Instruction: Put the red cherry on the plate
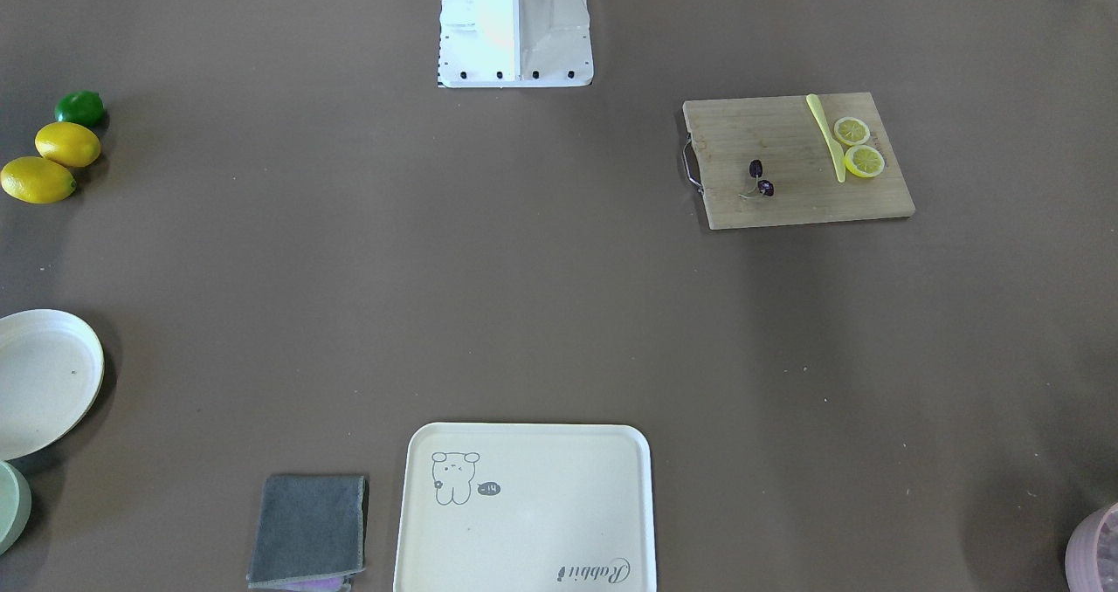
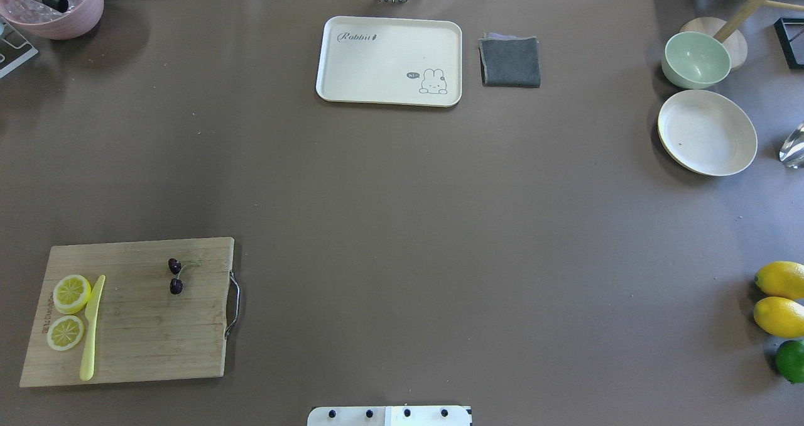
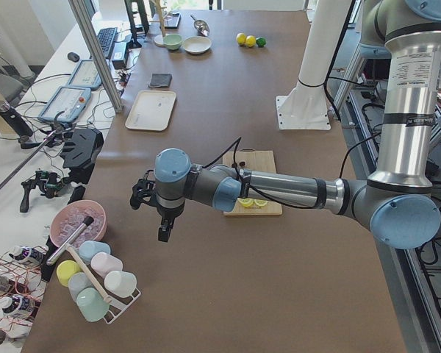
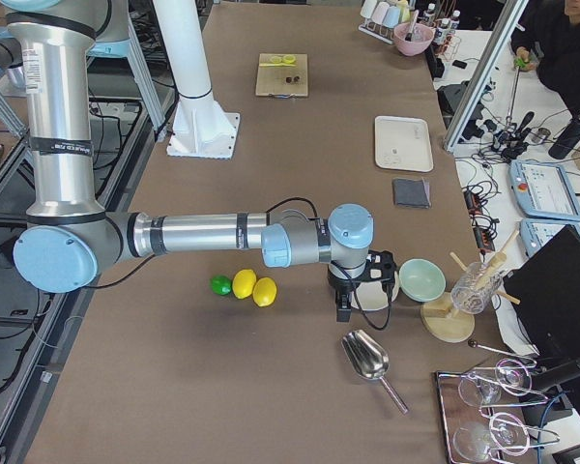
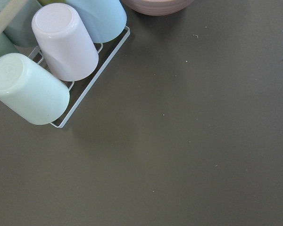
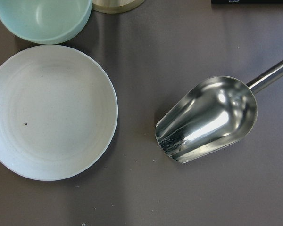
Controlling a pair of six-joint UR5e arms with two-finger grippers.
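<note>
You'll find the pair of tiny dark purplish-red cherries on pale green stems [image 2: 176,276] lying on the rectangular wooden cutting board with a metal handle [image 2: 138,332], at about 8 o'clock on the table in the overhead view. On the board the pair sits toward 1 o'clock, well apart from the two round yellow lemon slices [image 2: 71,293] and the slim yellow-green plastic knife [image 2: 92,328] at its 9 o'clock side.

The round cream-white plate with a low rim and a tiny dark speck [image 2: 706,132] is across the table at 2 o'clock, bare, with the pale green bowl [image 2: 697,58] just beside it at its 12 o'clock.

Your left gripper [image 3: 164,229] hangs over bare table beyond the board – its wrist camera shows a wire rack of pastel upturned cups [image 5: 61,42] at 10 o'clock. Your right gripper [image 4: 344,305] hangs close to the plate; its wrist camera shows the plate at 9 o'clock and a shiny metal scoop [image 6: 207,120] at 3 o'clock. Both grippers show only from the side – you cannot tell whether their fingers are spread or pressed together.
</note>
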